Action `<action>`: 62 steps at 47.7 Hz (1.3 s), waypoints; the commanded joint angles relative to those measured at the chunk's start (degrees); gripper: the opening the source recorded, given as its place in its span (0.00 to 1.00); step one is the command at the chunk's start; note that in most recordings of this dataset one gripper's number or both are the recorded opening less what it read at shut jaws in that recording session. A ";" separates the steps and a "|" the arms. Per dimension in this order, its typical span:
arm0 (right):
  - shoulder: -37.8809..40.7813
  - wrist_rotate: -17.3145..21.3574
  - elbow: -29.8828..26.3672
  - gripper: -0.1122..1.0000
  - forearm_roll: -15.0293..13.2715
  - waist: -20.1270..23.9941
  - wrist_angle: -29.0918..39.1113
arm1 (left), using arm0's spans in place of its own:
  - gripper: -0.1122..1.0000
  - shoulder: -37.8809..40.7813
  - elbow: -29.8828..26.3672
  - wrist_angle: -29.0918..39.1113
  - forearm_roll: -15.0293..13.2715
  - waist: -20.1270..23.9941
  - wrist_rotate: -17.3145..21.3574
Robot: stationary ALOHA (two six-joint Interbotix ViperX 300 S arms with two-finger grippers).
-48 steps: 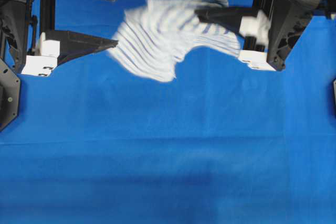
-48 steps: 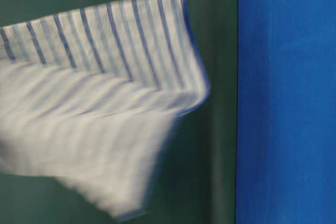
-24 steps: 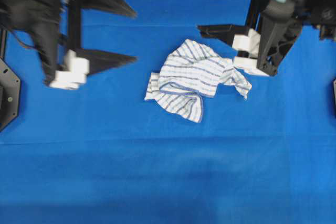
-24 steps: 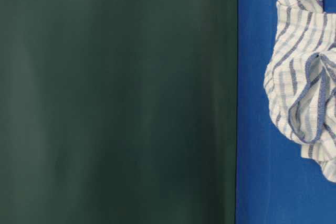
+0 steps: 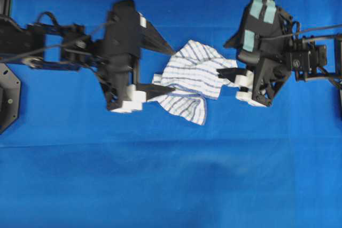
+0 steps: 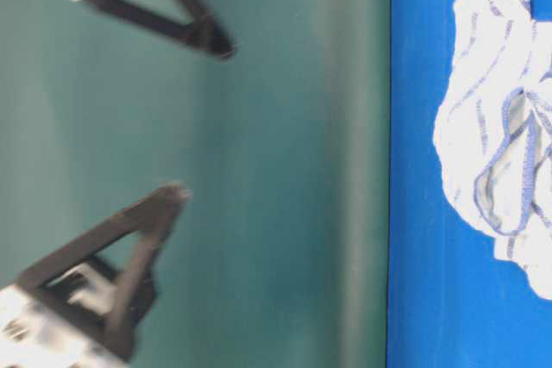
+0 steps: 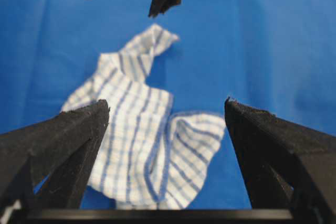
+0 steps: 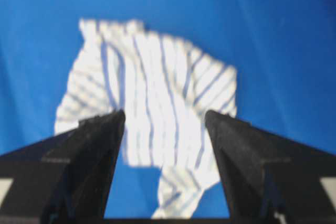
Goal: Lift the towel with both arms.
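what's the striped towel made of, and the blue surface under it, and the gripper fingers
Towel: soft thin woven fabric, probably cotton; it lies crumpled in folds, with a stitched hem. Blue table cloth: matte fabric, faintly creased. Left gripper fingers: matte black hard plastic, it seems, with rough edges.

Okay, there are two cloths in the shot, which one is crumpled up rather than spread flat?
The striped white towel, bunched in folds between the open grippers; the plain blue table cloth lies flat.

no readable text, labels, numbers anywhere
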 commanded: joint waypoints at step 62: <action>15.56 4.48 17.23 0.19 -0.53 -5.71 -22.24 | 0.31 27.69 2.11 -15.64 0.00 0.26 0.44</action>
